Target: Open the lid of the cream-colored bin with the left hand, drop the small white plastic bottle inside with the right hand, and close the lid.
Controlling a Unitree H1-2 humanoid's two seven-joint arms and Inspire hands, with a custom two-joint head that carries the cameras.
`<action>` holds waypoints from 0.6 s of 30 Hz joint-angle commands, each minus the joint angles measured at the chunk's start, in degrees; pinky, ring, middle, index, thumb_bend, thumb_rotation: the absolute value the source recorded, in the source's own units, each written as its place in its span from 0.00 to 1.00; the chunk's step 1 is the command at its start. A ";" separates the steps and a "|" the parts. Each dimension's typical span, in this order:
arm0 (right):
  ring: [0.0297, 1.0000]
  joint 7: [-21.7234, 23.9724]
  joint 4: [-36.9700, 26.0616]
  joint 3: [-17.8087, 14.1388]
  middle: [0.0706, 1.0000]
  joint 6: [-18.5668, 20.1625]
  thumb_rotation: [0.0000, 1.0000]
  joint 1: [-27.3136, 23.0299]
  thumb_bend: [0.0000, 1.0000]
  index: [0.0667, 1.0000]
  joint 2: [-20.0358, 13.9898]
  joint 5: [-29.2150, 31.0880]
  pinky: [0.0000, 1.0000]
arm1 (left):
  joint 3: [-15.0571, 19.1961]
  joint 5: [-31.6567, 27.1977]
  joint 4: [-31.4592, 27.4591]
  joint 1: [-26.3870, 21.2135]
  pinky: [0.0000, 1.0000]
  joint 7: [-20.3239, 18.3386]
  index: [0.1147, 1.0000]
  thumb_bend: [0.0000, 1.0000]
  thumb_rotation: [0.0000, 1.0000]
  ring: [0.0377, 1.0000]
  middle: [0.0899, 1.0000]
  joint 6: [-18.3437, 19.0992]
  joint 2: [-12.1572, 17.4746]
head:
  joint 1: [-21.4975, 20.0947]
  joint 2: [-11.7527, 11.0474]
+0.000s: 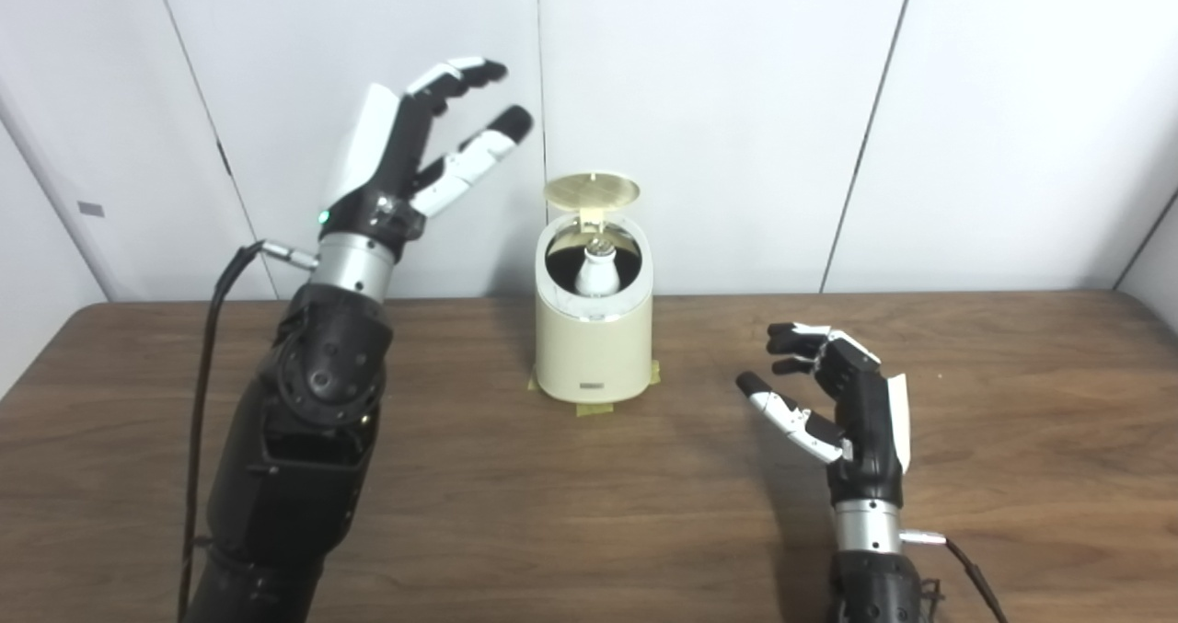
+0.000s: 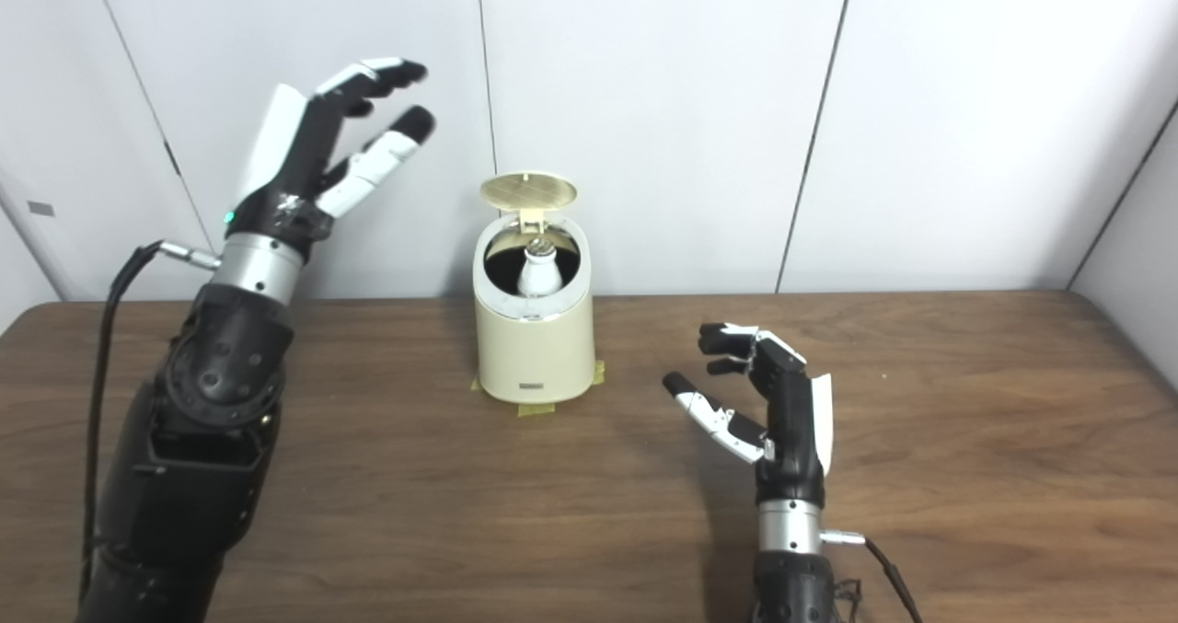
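Bin (image 1: 594,342) lid (image 1: 592,190) up, bottle (image 1: 598,271) inside; left robot hand (image 1: 419,158), right robot hand (image 1: 842,398) spread, empty, clear.

A cream-colored bin (image 1: 594,342) is seen standing on the wooden worktop (image 1: 589,503), with bits of tape showing at its base. Its round lid (image 1: 592,190) is tipped up at the back, and a small white bottle (image 1: 598,271) is seen inside the opening. The left hand (image 1: 414,149) is held high, left of the bin, fingers (image 1: 474,73) spread, nothing gripped. The right hand (image 1: 842,402) is held low over the worktop, right of the bin, fingers apart and empty
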 commanded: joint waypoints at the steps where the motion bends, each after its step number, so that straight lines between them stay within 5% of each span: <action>1: 0.60 0.28 -0.23 -0.01 0.61 -0.82 0.15 -0.24 0.48 0.46 0.48 -0.78 0.51 | -0.76 2.11 -1.57 -6.78 0.81 -1.88 0.80 0.83 1.00 0.86 0.84 1.83 1.76 | -0.07 0.11; 7: 0.60 0.78 -0.36 -0.09 0.61 -0.65 0.15 -0.22 0.48 0.46 0.69 -0.21 0.51 | -3.28 7.65 0.19 -12.76 0.82 -8.95 0.79 0.87 1.00 0.86 0.84 4.10 1.74 | -0.08 0.18; 12: 0.60 0.81 -0.21 -0.11 0.61 -0.75 0.15 -0.21 0.48 0.46 0.69 -0.50 0.51 | -7.64 14.58 3.75 -16.66 0.99 -15.02 0.77 0.82 1.00 0.88 0.83 4.08 2.46 | -0.09 0.06; 18: 0.61 1.24 -0.10 -0.27 0.61 -0.59 0.15 -0.25 0.48 0.46 0.91 -0.28 0.52 | -8.69 21.15 7.27 -17.51 1.00 -20.39 0.84 0.85 1.00 0.98 0.93 4.09 1.11 | -0.27 -0.06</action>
